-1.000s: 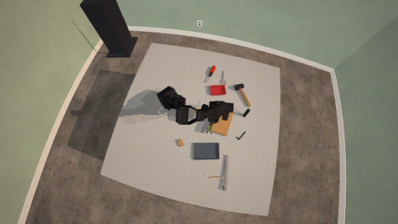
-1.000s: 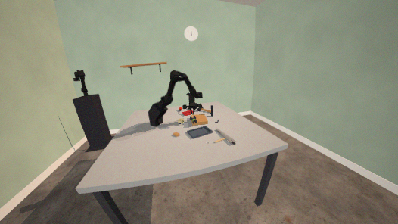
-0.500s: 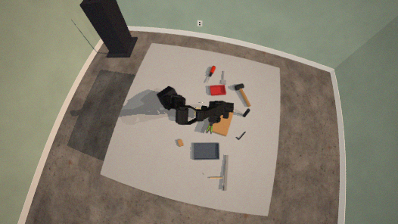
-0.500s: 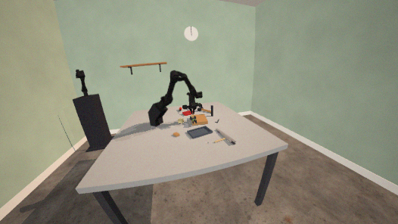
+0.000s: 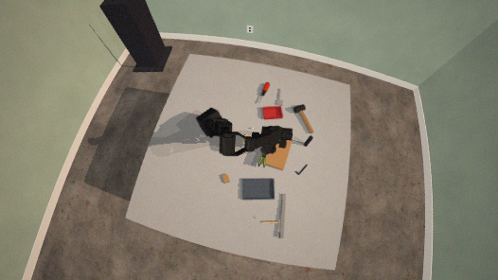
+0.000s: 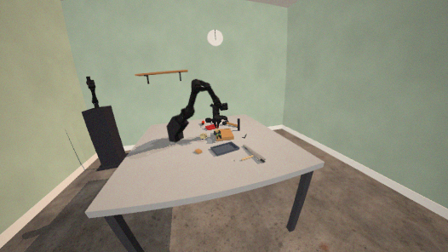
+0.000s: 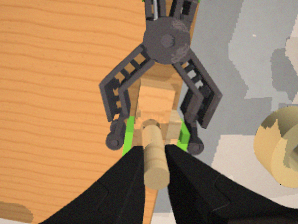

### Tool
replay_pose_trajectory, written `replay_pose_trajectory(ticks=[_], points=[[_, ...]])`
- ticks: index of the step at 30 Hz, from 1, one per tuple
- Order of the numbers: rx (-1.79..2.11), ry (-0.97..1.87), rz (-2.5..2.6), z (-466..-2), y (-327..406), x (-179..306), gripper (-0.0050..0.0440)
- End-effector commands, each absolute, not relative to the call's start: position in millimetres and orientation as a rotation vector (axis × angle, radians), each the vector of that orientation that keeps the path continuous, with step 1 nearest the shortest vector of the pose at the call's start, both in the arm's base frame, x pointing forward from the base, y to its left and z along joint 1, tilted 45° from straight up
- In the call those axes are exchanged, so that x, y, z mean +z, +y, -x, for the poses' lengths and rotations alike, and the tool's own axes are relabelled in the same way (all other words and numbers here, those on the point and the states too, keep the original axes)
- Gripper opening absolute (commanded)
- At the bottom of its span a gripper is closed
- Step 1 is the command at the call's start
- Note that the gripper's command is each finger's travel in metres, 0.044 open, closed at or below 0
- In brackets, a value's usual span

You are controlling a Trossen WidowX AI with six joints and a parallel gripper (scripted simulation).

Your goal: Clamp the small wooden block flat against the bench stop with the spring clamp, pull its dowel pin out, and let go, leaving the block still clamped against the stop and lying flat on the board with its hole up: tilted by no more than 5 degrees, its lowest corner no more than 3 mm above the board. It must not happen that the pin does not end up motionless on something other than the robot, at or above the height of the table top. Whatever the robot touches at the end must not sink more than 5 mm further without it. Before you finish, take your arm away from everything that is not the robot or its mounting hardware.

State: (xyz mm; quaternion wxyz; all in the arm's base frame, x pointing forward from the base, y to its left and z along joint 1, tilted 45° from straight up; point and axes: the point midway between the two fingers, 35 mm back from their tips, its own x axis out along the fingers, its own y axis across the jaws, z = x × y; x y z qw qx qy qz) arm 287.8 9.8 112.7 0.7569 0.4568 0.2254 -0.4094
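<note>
In the wrist view the small wooden block (image 7: 157, 106) lies at the edge of the orange wooden board (image 7: 67, 76), gripped between the jaws of the spring clamp (image 7: 162, 63), whose green handles point away. The dowel pin (image 7: 154, 156) stands up toward the camera, and my gripper (image 7: 154, 154) is shut on it, right above the block. I cannot tell whether the pin's lower end still sits in the block's hole. In the top view the arm hides the block; the gripper (image 5: 267, 150) hangs over the board (image 5: 279, 155) and the clamp handles (image 5: 261, 162) stick out.
A roll of tape (image 7: 282, 149) lies just right of the clamp. Around the board are a red tray (image 5: 273, 113), hammer (image 5: 304, 118), screwdriver (image 5: 262, 90), grey tray (image 5: 257, 188), ruler (image 5: 282, 215), another small block (image 5: 225, 178) and a hex key (image 5: 301, 168).
</note>
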Motion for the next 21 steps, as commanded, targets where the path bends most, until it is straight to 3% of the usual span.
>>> replay_pose_trajectory(ticks=[1, 21], points=[[-0.894, 0.487, -0.995, -287.4, 9.6, 113.9, 0.0], [-0.894, 0.487, -0.995, -286.1, 10.6, 115.6, 0.0]])
